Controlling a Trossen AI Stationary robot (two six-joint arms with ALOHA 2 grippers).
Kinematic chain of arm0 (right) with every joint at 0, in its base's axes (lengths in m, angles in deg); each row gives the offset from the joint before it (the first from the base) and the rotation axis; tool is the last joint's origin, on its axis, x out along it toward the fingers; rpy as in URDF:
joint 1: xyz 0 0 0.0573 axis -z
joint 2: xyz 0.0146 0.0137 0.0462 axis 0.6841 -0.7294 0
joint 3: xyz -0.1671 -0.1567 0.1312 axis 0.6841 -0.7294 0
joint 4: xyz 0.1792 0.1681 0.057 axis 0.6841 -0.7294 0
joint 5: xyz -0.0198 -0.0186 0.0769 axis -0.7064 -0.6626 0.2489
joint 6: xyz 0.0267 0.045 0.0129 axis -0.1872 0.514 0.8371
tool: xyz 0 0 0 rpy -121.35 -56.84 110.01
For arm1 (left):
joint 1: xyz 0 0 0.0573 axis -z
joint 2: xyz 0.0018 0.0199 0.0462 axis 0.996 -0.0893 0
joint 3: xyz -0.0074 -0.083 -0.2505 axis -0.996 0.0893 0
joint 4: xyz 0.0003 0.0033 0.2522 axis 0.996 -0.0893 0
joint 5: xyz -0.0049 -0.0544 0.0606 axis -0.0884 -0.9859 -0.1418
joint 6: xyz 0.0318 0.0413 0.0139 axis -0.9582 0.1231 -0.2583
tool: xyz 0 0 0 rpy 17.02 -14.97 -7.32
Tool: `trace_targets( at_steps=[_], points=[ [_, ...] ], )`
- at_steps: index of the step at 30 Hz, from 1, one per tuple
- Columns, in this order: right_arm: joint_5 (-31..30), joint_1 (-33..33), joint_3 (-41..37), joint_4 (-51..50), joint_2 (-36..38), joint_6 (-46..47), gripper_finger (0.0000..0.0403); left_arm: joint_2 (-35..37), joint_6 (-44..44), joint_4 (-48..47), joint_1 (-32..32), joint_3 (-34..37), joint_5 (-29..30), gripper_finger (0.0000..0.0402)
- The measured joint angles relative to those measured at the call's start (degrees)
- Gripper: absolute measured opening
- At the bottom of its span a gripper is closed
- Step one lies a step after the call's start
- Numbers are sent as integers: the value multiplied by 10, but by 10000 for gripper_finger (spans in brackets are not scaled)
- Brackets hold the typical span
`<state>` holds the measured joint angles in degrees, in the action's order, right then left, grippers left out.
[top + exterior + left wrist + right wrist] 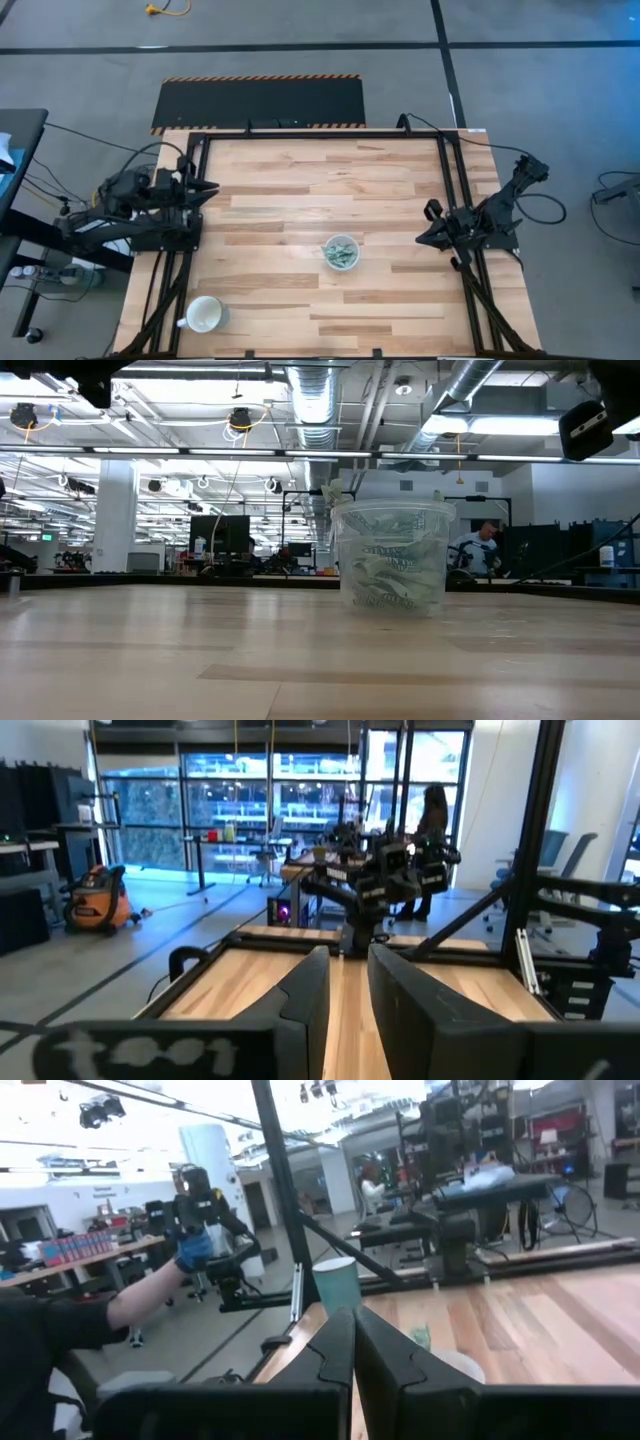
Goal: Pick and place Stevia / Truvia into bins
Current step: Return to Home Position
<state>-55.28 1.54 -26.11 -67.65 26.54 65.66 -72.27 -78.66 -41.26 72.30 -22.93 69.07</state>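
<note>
The clear plastic cup (341,251) stands upright on its base near the middle of the table, and the pale green and white sachets (392,565) lie heaped inside it. One sachet's corner (335,492) pokes above the rim. No loose sachet shows on the table. My left gripper (207,188) hovers at the table's left edge with its fingers a narrow gap apart (348,982). My right gripper (424,237) hovers to the right of the cup, shut (353,1348). Part of the cup (450,1364) shows just past its fingers.
A white handled mug (204,316) stands near the table's near left corner. A black frame (320,134) runs along the far and side edges of the table. In the right wrist view a person's arm in a blue glove (192,1252) holds a device beyond the table.
</note>
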Motion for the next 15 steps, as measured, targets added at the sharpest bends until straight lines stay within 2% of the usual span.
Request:
trace_targets(
  at_steps=[10,15],
  points=[
    [1,0,1,-3,23,-46,0,-3,-1,-17,0,9,-5,61],
    [3,0,-2,-23,31,-39,0,-3,-1,-9,0,28,-5,61]
  ],
)
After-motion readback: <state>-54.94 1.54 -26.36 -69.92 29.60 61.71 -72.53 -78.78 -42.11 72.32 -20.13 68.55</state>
